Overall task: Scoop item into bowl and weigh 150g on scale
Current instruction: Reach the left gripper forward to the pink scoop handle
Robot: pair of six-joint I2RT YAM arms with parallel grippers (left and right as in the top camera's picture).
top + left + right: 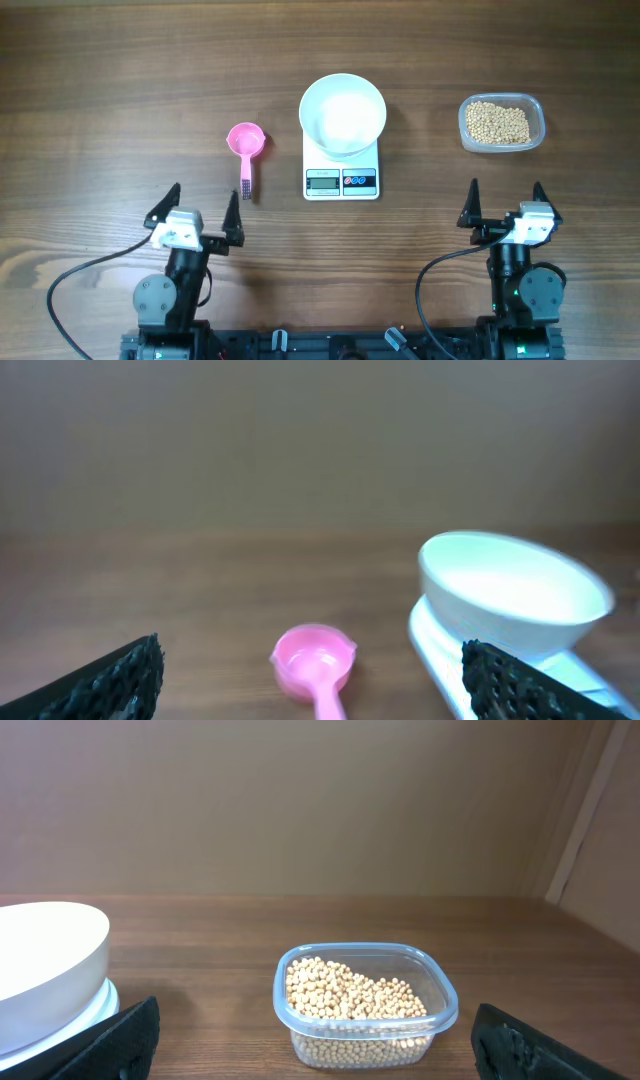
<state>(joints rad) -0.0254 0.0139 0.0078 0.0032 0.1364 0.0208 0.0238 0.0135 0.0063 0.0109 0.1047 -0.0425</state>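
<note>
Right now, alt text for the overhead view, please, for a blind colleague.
An empty white bowl sits on the scale in the middle, a pink scoop to its left, a clear tub of beans to its right. The left tool and right tool are open nearer the robot, holding nothing.

Soft, even light, with only faint shadows.
Left wrist view is blurred and the right wrist view sharp; overhead, the bowl (342, 113) interior looks washed out.
</note>
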